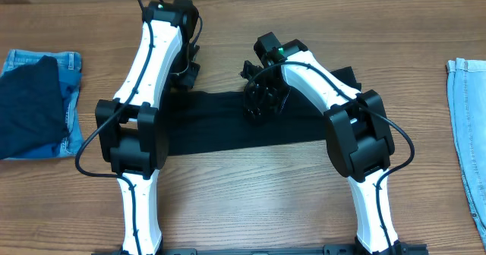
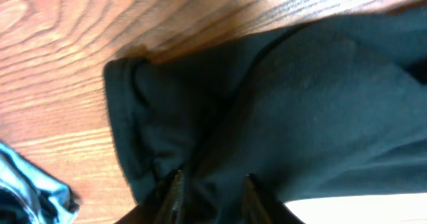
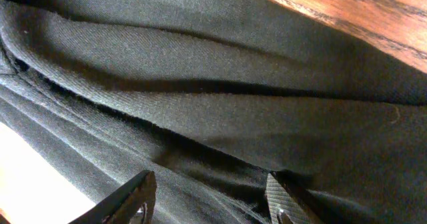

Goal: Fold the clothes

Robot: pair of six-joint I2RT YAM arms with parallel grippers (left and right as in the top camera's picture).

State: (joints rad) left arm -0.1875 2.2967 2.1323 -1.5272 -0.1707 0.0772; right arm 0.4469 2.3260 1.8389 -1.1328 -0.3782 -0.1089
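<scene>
- Black garment (image 1: 228, 130) lies flat on the table (image 1: 250, 202) as 1 long band, to the right of the folded pile (image 1: 34, 107) and well apart from it.
- Its long axis runs straight away from the pile, so 1 short end faces the pile and the other faces away.
- Left gripper (image 2: 212, 189) sits at the far corner of the end nearer the pile. Its fingers (image 2: 175, 192) stand a little apart. I cannot tell whether they actually pinch any cloth.
- Right gripper (image 3: 208, 201) is farther from the pile, about halfway along the band near the middle of its width. Its jaws are partly open over rumpled cloth and hold nothing.
- My judgement is that the next fold turns on that axis. The cloth stretches away from the pile past both claws, so the end farthest from the pile has no claw on it, and the right arm is the nearer one to reach it.
- Light denim (image 1: 467, 126) waits at the table edge farthest from the pile.
</scene>
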